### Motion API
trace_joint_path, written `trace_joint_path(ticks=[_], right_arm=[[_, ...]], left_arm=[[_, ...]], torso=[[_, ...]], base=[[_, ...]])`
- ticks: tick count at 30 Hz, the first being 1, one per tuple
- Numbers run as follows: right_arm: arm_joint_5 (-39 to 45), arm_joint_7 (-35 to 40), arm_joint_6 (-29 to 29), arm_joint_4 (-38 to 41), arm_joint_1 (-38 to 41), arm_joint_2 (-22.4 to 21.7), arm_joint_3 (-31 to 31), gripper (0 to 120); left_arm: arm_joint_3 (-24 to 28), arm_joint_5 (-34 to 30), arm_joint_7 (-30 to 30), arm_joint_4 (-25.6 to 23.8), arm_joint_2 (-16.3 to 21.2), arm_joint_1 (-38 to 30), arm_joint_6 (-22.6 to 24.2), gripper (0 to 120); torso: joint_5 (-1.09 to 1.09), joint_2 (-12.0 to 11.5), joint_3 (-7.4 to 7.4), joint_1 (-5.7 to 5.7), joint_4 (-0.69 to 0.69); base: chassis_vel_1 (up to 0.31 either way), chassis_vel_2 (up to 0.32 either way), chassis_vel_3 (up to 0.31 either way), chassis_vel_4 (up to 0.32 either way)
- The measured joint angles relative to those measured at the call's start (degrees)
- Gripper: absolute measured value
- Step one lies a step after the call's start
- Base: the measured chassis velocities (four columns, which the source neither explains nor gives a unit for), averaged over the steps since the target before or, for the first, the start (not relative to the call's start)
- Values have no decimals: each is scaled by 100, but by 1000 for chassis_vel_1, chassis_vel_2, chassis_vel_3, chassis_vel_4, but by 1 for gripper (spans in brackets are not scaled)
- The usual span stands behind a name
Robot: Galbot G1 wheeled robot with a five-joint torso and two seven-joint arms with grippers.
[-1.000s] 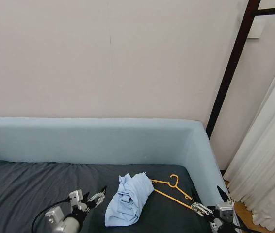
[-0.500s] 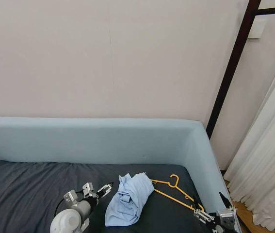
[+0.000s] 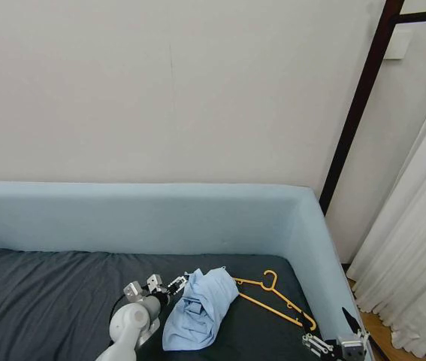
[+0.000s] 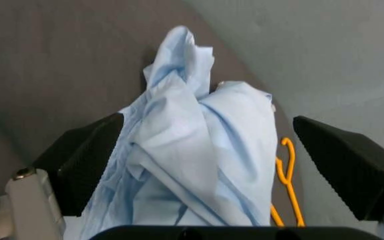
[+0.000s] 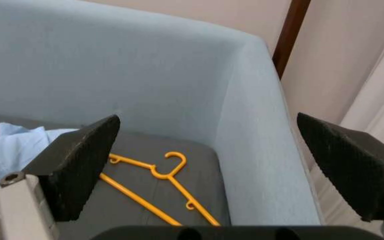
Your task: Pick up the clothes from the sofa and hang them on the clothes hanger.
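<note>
Left gripper has been advancing across the dark seat cushion over the last second, from the lower left of the head frame toward centre, and is now sitting at the left edge of the crumpled light-blue shirt. Its jaws are standing wide apart and gripping nothing; in the left wrist view the two black fingers are flanking the cloth, which is bunching up between them, not yet pinched. The shirt is lying where it was, low and centre in the head frame, on the sofa seat. The orange hanger is lying just beside it toward the lower right, unmoved. Right gripper has been sinking toward the lower right corner, also spread wide and empty, looking over the hanger. Judgement: the approach is nearly finished and a close on the shirt is due; the hanging itself is not begun, with the dark rack pole standing upper right.
</note>
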Motion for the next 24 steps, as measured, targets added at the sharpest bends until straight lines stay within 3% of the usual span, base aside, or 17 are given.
trace_joint_path(ticks=[14,24], right_arm=[[-22,17,11,-36,-7,50,34,100],[-57,21,46,-101,6,124,41,100]], left_arm=[[-38,409,139,1278,-518,-627,-172,95],[-46,455,235,1423,-562,-675,-213,58]], torso=[[-1,0,0,0,1],[-1,0,0,0,1]], base=[[0,0,0,0],[0,0,0,0]])
